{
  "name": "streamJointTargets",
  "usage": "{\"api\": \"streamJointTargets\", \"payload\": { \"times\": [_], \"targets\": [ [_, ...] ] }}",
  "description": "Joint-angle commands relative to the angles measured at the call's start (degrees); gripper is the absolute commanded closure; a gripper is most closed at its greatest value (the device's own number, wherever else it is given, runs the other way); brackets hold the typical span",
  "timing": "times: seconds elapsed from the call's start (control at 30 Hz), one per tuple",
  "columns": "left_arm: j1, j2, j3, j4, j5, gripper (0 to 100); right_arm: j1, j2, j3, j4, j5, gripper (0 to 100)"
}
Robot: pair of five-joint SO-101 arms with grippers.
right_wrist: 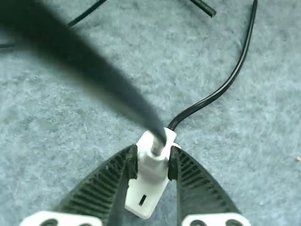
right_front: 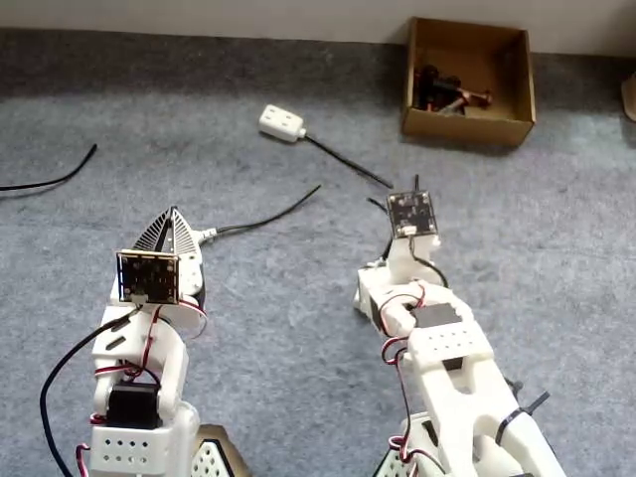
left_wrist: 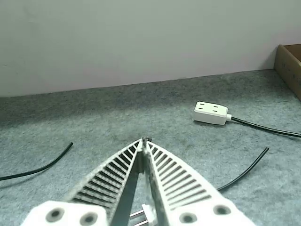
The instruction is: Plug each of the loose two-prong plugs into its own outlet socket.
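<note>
One of two grippers is holding hardware. The left gripper (left_wrist: 143,140) is shut and empty above a two-prong plug (left_wrist: 141,216), its prongs showing at bottom centre. The right gripper (right_wrist: 153,153) is pinching a white corded plug (right_wrist: 146,186) at lower centre. A white outlet socket (right_front: 281,122) is lying at upper centre-left of the high view, with a cardboard box (right_front: 462,127) at upper right.

An open brown cardboard box (right_front: 467,129), dark and reddish parts (right_front: 447,91) heaped inside, sits on the grey carpet (right_front: 298,328) well beyond the fingers (right_wrist: 188,183) of the right gripper (right_wrist: 152,153).
</note>
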Motion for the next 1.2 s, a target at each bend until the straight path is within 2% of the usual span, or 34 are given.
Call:
{"api": "streamJointTargets", "payload": {
  "times": [0.0,0.27,0.37,1.17],
  "targets": [
    [-0.5,-0.7,-0.7,-1.1,0.2,99,-0.2,0.6,0.0,1.5,0.9,91.1],
    [-0.4,-0.7,-0.7,-1.1,0.2,99,-0.5,-8.5,0.5,5.0,0.9,89.7],
    [-0.4,-0.7,-0.7,-1.1,0.2,99,-0.5,-8.7,0.5,5.1,0.9,85.0],
    [-0.3,-0.7,-0.7,-1.1,0.2,99,-2.1,-9.2,-2.7,8.0,2.6,84.5]
  ]
}}
